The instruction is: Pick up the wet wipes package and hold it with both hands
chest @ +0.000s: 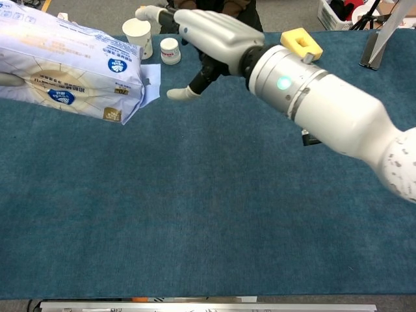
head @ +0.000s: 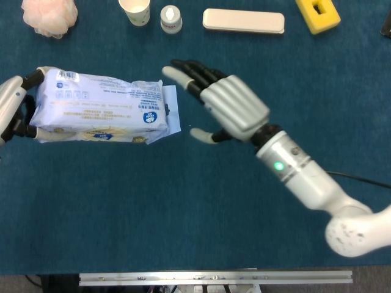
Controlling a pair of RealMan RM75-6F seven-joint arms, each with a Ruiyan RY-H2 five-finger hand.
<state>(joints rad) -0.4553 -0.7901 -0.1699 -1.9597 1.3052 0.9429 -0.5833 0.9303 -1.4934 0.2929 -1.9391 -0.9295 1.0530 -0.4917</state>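
Observation:
The wet wipes package (head: 101,115) is a long white and pale blue pack, held above the blue table at the left. My left hand (head: 13,110) grips its left end, with fingers wrapped over the top and bottom edges. In the chest view the package (chest: 68,62) fills the upper left and the left hand is mostly hidden behind it. My right hand (head: 223,107) is open with fingers spread, just right of the package and clear of it. The same right hand (chest: 205,36) shows at the top centre of the chest view.
Along the far edge stand a pink bath puff (head: 50,15), a paper cup (head: 135,10), a small white jar (head: 171,18), a flat white case (head: 243,21) and a yellow sponge (head: 317,14). The blue cloth (head: 183,213) covers the table.

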